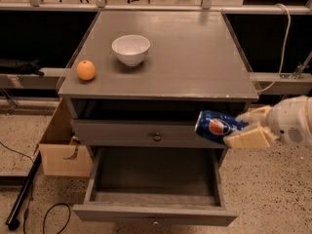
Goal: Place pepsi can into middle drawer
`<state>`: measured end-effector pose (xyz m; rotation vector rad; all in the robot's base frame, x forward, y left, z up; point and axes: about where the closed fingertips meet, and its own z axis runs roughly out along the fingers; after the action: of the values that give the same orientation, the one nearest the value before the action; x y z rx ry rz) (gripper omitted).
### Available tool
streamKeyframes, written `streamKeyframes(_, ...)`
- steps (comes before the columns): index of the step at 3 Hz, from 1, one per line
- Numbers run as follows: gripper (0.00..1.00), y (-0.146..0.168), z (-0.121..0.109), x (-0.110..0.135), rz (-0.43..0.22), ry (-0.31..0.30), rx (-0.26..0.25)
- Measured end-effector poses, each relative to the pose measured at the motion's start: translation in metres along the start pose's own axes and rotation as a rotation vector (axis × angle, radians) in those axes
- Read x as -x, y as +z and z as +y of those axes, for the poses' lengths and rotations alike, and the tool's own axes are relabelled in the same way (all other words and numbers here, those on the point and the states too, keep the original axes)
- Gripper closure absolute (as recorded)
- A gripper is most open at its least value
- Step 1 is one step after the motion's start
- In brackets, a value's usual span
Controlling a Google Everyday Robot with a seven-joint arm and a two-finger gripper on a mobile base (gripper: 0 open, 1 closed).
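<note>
Grey cabinet [195, 57], tool [240, 128] from right, clasping pepsi can [213, 126]

At the right edge, the hand [235, 129] has blocky cream fingers [251, 137] on a rounded white wrist [295, 123] with tiny holes.

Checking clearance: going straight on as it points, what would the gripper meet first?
The gripper, right of the cabinet holding the pepsi can, points left: likely the closed drawer front or its knob first, can leading; depth is unclear.

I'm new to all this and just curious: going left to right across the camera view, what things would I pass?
orange → white bowl → pepsi can → gripper, at the far right, clamped on the can.
</note>
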<state>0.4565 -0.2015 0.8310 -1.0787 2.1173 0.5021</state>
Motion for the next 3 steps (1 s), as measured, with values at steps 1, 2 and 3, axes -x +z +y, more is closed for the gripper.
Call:
streamKeyframes(1, 1.0, 0.033, 0.022, -0.041, -0.029, 0.075, 0.052)
streamKeyframes(2, 1.0, 0.066, 0.037, -0.072, -0.046, 0.134, 0.1)
streamKeyframes(3, 1.0, 0.077, 0.041, -0.077, -0.036, 0.134, 0.109)
